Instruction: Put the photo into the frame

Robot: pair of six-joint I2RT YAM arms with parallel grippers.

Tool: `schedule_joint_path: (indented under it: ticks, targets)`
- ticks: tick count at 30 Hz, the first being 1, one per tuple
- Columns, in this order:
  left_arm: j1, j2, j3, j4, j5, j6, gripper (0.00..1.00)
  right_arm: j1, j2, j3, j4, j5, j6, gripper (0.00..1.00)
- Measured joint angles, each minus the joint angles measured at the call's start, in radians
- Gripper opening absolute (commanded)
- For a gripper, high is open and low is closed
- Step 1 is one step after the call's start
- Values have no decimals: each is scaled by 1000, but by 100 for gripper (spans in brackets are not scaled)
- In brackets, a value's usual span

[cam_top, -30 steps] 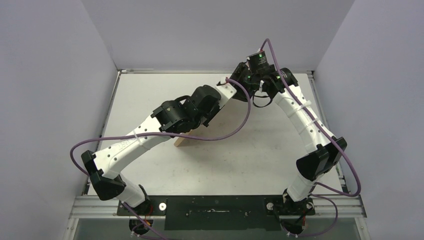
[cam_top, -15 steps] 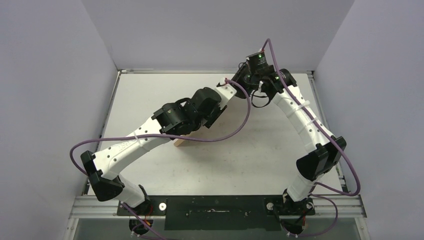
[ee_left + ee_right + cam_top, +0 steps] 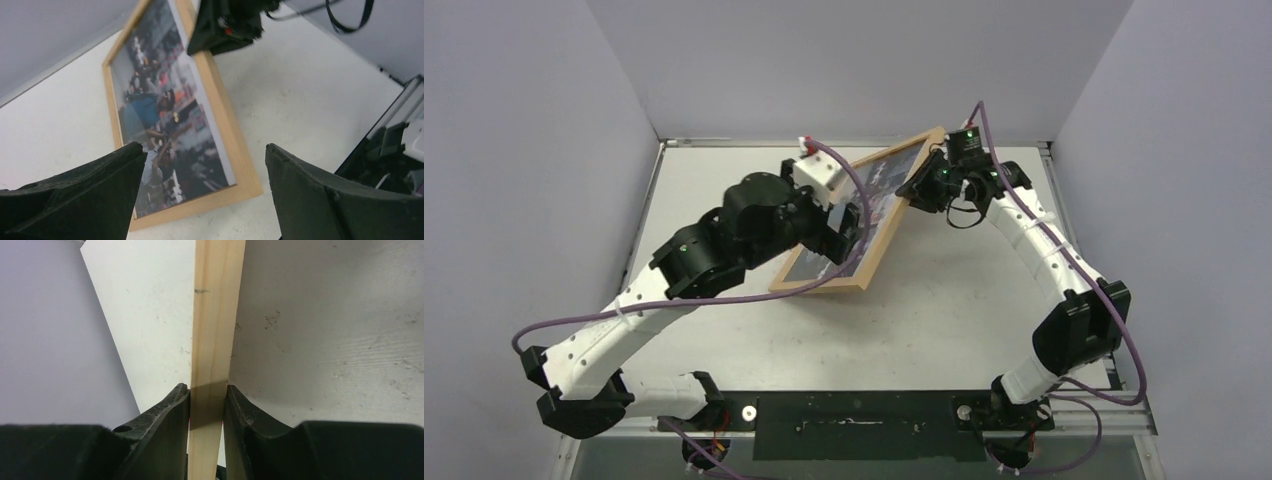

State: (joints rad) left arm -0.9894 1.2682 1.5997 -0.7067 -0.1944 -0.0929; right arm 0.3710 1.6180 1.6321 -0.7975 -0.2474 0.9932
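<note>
The light-wood frame (image 3: pixel 881 243) leans tilted, its low end on the white table (image 3: pixel 944 320) and its far end raised. The photo (image 3: pixel 886 172), a busy colourful scene with a white border, sits inside the rails. My right gripper (image 3: pixel 916 188) is shut on the frame's upper right rail (image 3: pixel 217 305); in the right wrist view both fingers (image 3: pixel 175 405) press the wood edge on. My left gripper (image 3: pixel 849 228) hangs open well above the photo (image 3: pixel 165 120), touching nothing. Through the gap between its fingers the frame's lower corner (image 3: pixel 240 185) shows.
Grey walls close the table in on the left, back and right. Purple cables (image 3: pixel 724 300) loop off both arms above the table. An aluminium rail (image 3: pixel 1054 415) runs along the near edge by the arm bases.
My left arm has drawn back to the left and its gripper has opened, letting go. The framed photo has come into view from under it, tilted up. The right gripper has closed onto the rail.
</note>
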Motion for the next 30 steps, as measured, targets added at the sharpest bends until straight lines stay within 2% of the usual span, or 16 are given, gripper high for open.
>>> schedule_joint_path:
  ticks: [4, 8, 18, 24, 30]
  targets:
    - [114, -78, -32, 71, 17, -72, 89, -79, -118, -215, 120, -99, -42, 0]
    - [259, -75, -79, 93, 57, -180, 89, -164, -211, -396, 241, -182, -81, 0]
    - [498, 22, -311, 80, 259, -436, 88, -222, -253, -761, 560, -285, -82, 0]
    - [574, 29, -426, 34, 320, -506, 88, -249, -232, -879, 673, -299, -91, 0]
    - [658, 24, -523, 26, 366, -536, 88, -254, -189, -917, 710, -285, -116, 0]
